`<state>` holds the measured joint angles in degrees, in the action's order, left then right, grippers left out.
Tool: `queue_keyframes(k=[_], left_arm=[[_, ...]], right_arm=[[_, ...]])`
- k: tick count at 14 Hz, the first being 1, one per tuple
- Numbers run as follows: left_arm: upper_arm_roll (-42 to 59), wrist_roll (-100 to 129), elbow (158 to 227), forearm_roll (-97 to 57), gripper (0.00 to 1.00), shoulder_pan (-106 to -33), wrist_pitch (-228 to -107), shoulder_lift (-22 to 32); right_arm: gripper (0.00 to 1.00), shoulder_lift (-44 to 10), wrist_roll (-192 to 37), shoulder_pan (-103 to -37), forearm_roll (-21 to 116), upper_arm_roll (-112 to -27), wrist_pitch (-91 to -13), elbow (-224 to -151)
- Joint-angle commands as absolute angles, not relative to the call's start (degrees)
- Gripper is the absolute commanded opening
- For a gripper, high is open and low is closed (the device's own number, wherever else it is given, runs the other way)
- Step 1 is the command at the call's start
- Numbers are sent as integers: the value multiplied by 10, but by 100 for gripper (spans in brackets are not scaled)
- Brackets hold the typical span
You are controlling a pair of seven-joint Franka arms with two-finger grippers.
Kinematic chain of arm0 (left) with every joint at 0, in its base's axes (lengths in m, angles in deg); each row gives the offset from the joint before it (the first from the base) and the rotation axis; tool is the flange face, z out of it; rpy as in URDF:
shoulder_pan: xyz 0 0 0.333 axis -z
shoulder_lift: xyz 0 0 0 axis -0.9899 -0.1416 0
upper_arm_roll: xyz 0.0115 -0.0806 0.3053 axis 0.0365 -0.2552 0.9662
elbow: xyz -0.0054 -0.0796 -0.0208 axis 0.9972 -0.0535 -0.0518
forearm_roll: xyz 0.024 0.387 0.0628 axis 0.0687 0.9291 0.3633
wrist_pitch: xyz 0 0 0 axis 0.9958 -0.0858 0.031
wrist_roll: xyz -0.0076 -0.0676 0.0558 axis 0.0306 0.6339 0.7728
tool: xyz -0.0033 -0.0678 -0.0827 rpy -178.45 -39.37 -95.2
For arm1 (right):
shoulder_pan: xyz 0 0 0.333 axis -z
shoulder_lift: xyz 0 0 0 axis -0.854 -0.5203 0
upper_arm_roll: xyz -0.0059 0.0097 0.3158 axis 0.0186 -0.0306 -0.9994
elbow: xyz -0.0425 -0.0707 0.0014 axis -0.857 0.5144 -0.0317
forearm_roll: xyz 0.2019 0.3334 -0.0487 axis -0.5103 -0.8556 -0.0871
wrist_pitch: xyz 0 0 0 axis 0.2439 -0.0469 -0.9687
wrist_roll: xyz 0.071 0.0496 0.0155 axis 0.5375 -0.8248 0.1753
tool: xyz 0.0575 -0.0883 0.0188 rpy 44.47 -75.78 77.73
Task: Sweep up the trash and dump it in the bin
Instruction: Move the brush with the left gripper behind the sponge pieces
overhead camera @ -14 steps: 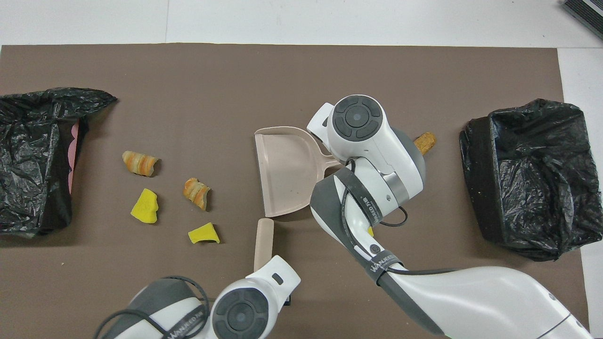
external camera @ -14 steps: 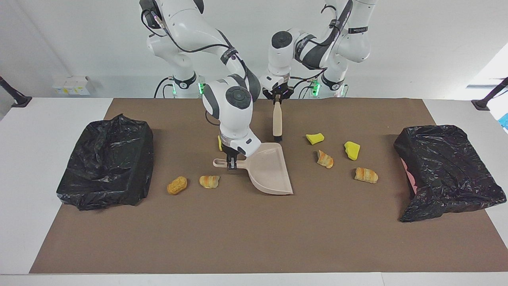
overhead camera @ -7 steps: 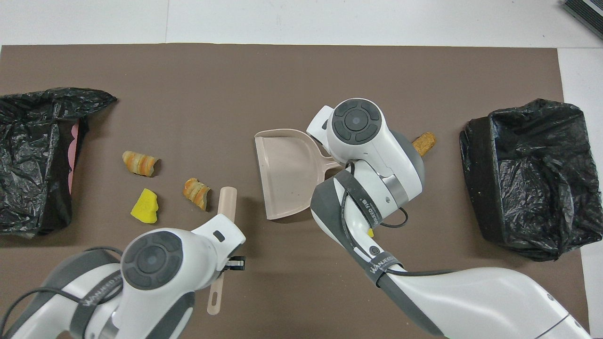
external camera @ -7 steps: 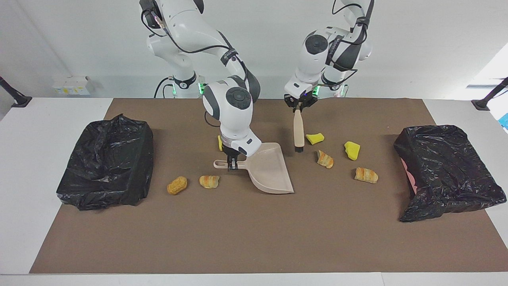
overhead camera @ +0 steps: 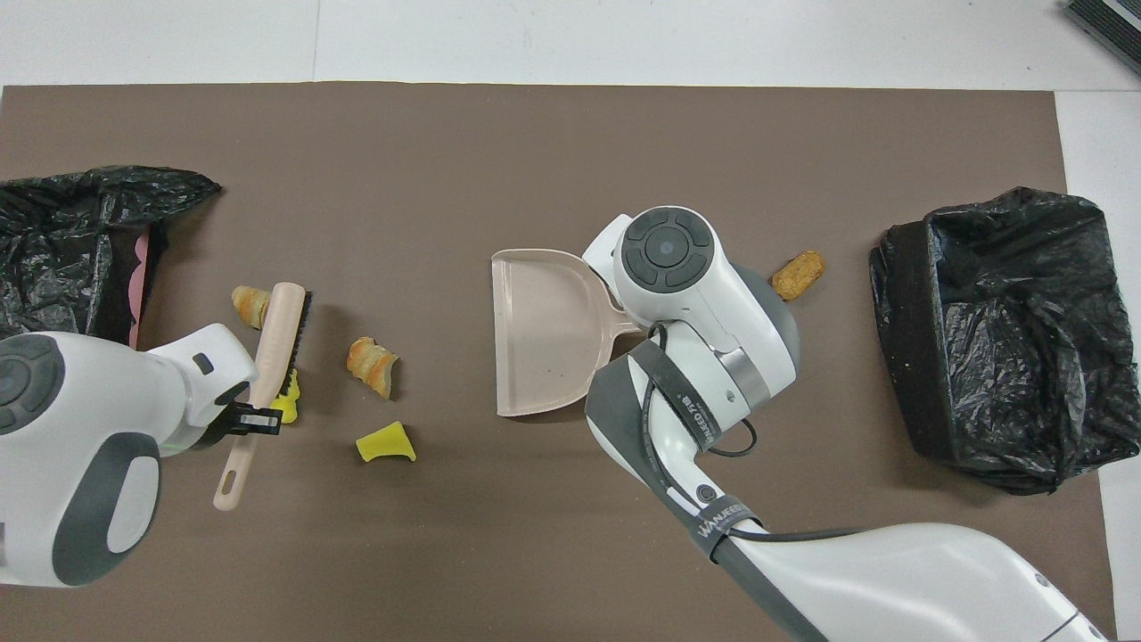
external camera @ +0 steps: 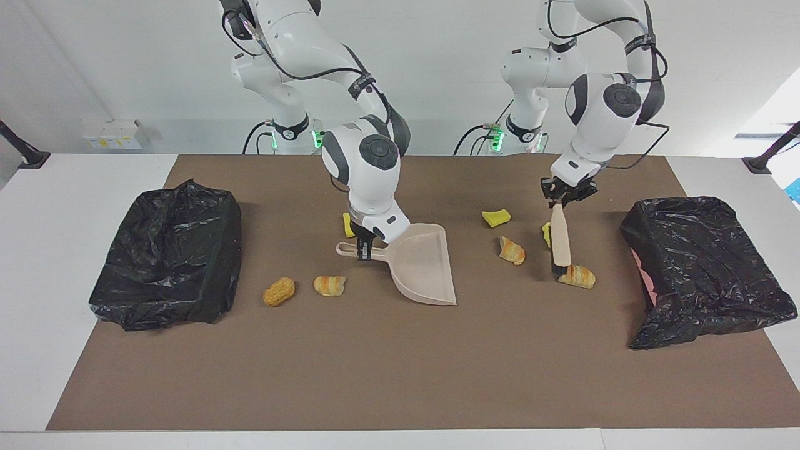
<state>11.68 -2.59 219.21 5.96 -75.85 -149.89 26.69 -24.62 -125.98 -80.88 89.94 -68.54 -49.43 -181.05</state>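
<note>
My right gripper (external camera: 364,251) is shut on the handle of the beige dustpan (external camera: 425,265), whose pan (overhead camera: 544,334) sits mid-mat. My left gripper (external camera: 562,195) is shut on the brush (external camera: 560,240), also in the overhead view (overhead camera: 276,343). Its black bristle end hangs beside a bread lump (external camera: 576,275) and half hides a yellow sponge chunk (external camera: 546,234). Another bread lump (external camera: 512,250) and sponge chunk (external camera: 495,217) lie toward the dustpan. Two brown lumps (external camera: 329,285) (external camera: 279,291) lie toward the right arm's end. A third sponge chunk (external camera: 347,225) peeks out by my right hand.
A bin lined with a black bag (external camera: 706,269) stands at the left arm's end of the brown mat (external camera: 400,362). A second black-bagged bin (external camera: 165,256) stands at the right arm's end. White table surrounds the mat.
My left arm has carried the brush from beside the dustpan toward the left arm's end, to the bread lump there. The dustpan has shifted slightly in my right gripper.
</note>
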Motion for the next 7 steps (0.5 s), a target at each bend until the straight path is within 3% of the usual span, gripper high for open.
queue_keyframes(k=[1, 7], left_arm=[[109, -38, 2195, 70, 0, -812, -1508, 267], [105, 49, 2230, 70, 0, -817, -1518, 263]], right_arm=[[0, -231, -1241, -806, 910, -688, -490, -1826], [0, -236, -1232, -811, 909, -689, -497, -1828]])
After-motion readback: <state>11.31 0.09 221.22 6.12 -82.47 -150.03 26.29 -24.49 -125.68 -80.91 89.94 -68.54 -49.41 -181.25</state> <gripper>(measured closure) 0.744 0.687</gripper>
